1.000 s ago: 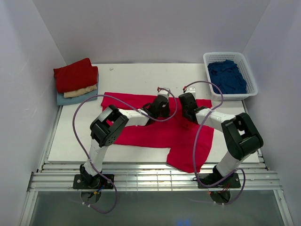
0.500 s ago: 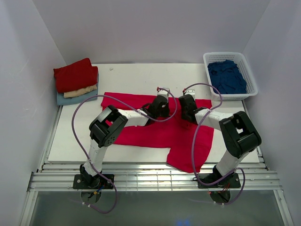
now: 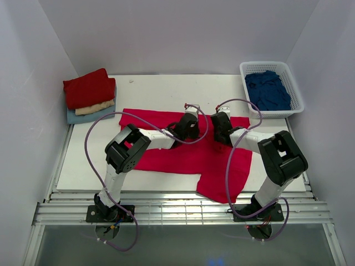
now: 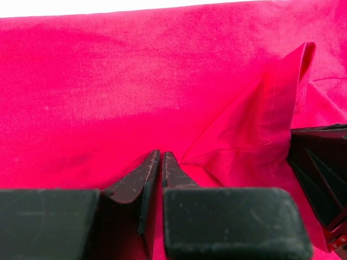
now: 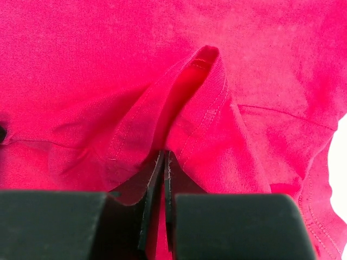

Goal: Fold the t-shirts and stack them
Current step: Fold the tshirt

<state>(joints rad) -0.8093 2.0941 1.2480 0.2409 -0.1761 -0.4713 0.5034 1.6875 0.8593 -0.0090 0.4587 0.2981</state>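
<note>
L claw [image 4: 161,158] & R claw [image 5: 164,158] each pinch red shirt [image 3: 150,119], mid counter [image 3: 166,88]. L's bite looks thin; may slip if tugged. Shirt hangs off near edge, could slide.

Over the last second my right arm has pulled in a little. Its elbow [image 3: 283,156] now sits slightly further left and higher in the overhead view. That has carried my right gripper [image 5: 164,154] a touch lower on the crimson t-shirt [image 3: 166,158]. My left gripper [image 4: 161,154] has hardly moved. The purple cable [image 3: 239,100] looped above my right wrist has dropped a shade lower and swings closer round the forearm.
</note>
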